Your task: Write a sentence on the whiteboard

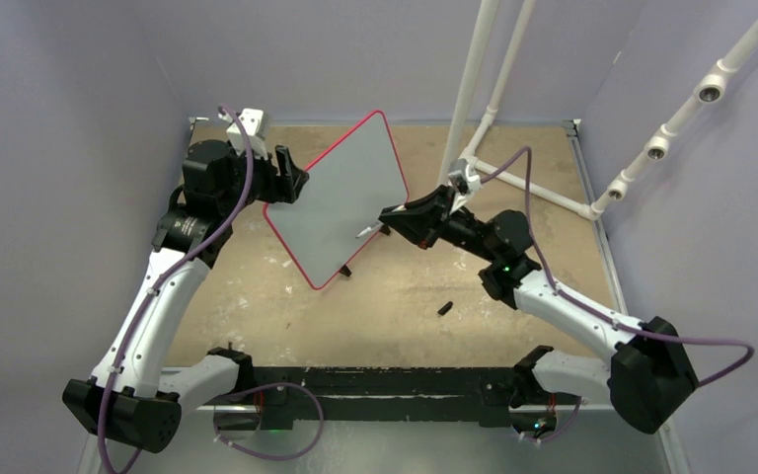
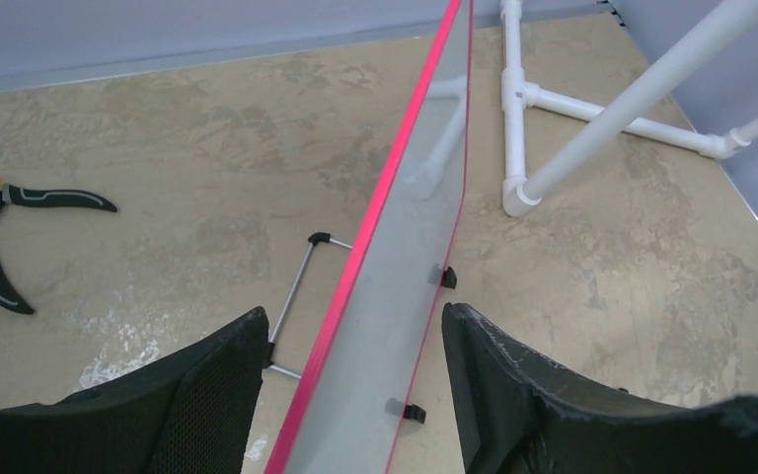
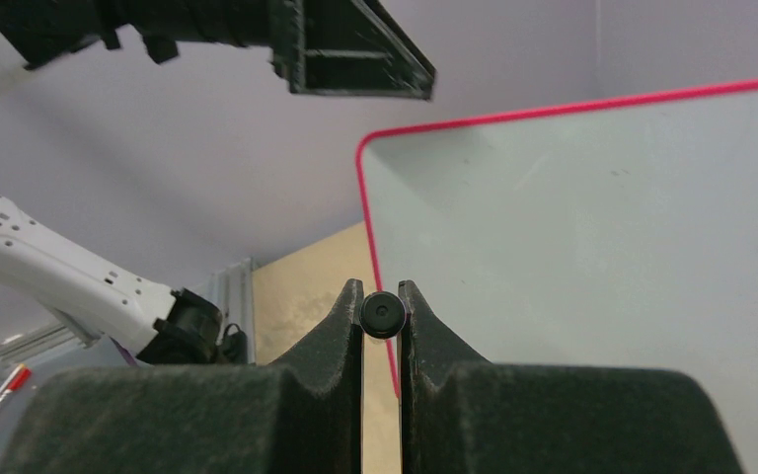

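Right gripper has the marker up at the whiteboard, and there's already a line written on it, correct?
No: the whiteboard is blank, with no line written, as the top external view shows. The right gripper does have the marker up at it.

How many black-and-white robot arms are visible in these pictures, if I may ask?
2. The left arm reaches one edge of the red-rimmed rectangular whiteboard; the right arm holds a white marker at the board's face.

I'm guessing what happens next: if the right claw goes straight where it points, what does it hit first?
The whiteboard. The right claw points at its white face, and the marker it grips would get there first. The tip looks very close, but I can't tell whether it touches.
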